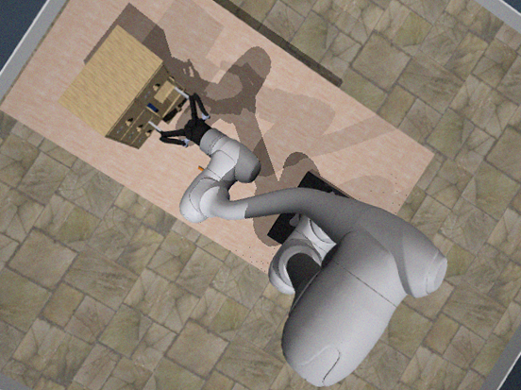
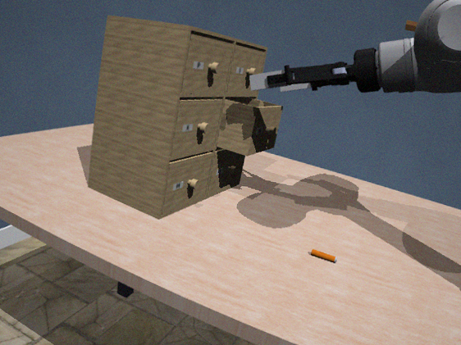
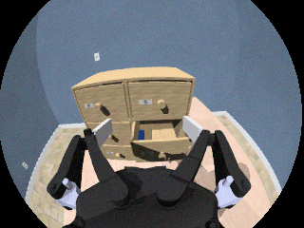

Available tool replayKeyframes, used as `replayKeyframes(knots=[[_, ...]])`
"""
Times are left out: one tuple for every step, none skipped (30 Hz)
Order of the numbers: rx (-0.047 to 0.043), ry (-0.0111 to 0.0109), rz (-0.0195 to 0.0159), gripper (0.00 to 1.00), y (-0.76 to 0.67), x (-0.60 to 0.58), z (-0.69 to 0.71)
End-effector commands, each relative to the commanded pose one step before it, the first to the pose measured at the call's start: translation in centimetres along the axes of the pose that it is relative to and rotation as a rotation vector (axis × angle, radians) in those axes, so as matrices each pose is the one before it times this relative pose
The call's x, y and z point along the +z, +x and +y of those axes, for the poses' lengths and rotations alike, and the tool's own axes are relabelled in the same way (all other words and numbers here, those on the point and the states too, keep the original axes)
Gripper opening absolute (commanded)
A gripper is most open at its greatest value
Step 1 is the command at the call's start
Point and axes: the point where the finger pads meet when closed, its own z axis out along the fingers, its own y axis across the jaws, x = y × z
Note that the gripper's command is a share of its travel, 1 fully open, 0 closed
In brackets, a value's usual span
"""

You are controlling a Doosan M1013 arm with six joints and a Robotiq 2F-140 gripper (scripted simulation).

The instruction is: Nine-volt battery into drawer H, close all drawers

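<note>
The small chest (image 1: 110,80) (image 2: 135,105) (image 3: 138,75) stands upright with two columns of three drawers. The right middle drawer (image 1: 164,91) (image 2: 238,124) (image 3: 161,146) is pulled well out; its letter is not readable here. The other drawers look pushed in. The blue nine-volt battery (image 1: 151,106) (image 3: 142,135) lies inside the open drawer, at its left side; in the exterior view it is hidden. My gripper (image 1: 167,108) (image 2: 276,83) (image 3: 146,123) is wide open and empty, its fingertips above the open drawer and in front of the top drawers, one to each side.
A small orange cylinder (image 1: 200,169) (image 2: 323,256) lies on the table in front of the chest, below the arm. Knobs stick out from the drawer fronts, with the top right knob (image 2: 250,70) (image 3: 161,104) close to my fingertips. A wall stands behind the chest.
</note>
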Motion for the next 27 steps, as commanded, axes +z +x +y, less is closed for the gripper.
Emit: replayKeyframes(knots=[[0.00015, 0.00011, -0.00001, 1.00, -0.393, -1.330, -0.002], [0.00000, 0.00000, 0.00000, 1.00, -0.138, -0.460, 0.000], [0.00000, 0.00000, 0.00000, 1.00, -0.147, -0.490, 0.000], [0.00000, 0.00000, 0.00000, 1.00, -0.153, -0.516, 0.000], [0.00000, 0.00000, 0.00000, 1.00, -0.162, -0.540, 0.000], [0.00000, 0.00000, 0.00000, 1.00, -0.168, -0.560, 0.000], [0.00000, 0.00000, 0.00000, 1.00, -0.173, -0.576, 0.000], [0.00000, 0.00000, 0.00000, 1.00, -0.177, -0.589, 0.000], [0.00000, 0.00000, 0.00000, 1.00, -0.180, -0.597, 0.000], [0.00000, 0.00000, 0.00000, 1.00, 0.000, 0.000, 0.000], [0.00000, 0.00000, 0.00000, 1.00, 0.000, 0.000, 0.000], [0.00000, 0.00000, 0.00000, 1.00, -0.181, -0.602, 0.000], [0.00000, 0.00000, 0.00000, 1.00, -0.181, -0.602, 0.000], [0.00000, 0.00000, 0.00000, 1.00, -0.180, -0.599, 0.000], [0.00000, 0.00000, 0.00000, 1.00, -0.178, -0.593, 0.000], [0.00000, 0.00000, 0.00000, 1.00, -0.176, -0.583, 0.000], [0.00000, 0.00000, 0.00000, 1.00, -0.171, -0.570, 0.000], [0.00000, 0.00000, 0.00000, 1.00, -0.166, -0.554, 0.000], [0.00000, 0.00000, 0.00000, 1.00, -0.161, -0.535, 0.000], [0.00000, 0.00000, 0.00000, 1.00, -0.154, -0.514, 0.000], [0.00000, 0.00000, 0.00000, 1.00, -0.147, -0.491, 0.000], [0.00000, 0.00000, 0.00000, 1.00, -0.140, -0.466, 0.000], [0.00000, 0.00000, 0.00000, 1.00, -0.132, -0.439, 0.000], [0.00000, 0.00000, 0.00000, 1.00, -0.123, -0.411, 0.000], [0.00000, 0.00000, 0.00000, 1.00, -0.115, -0.382, 0.000], [0.00000, 0.00000, 0.00000, 1.00, -0.106, -0.352, 0.000], [0.00000, 0.00000, 0.00000, 1.00, 0.000, 0.000, 0.000]])
